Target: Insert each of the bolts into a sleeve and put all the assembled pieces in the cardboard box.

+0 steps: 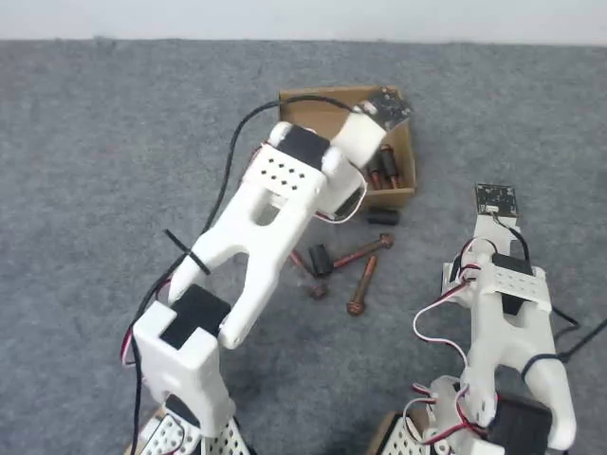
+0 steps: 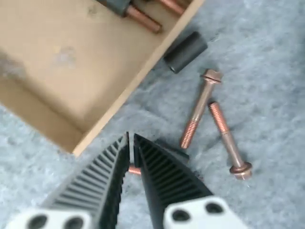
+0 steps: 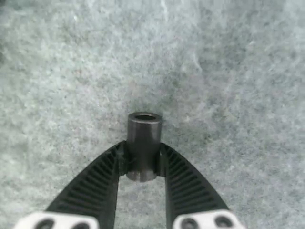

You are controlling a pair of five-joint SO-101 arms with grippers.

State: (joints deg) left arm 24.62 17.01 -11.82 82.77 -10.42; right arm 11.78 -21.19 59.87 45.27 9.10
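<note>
A grey, felt-like covering (image 1: 85, 152) lay over the whole bench, its nap coarse and slightly mottled, with lighter and darker flecks through it. Seen close from the wrist cameras, the same fabric (image 3: 228, 57) looked fuzzy and matted. Along the far edge of the covering ran a pale, plain strip (image 1: 285, 17), possibly a wall.
</note>
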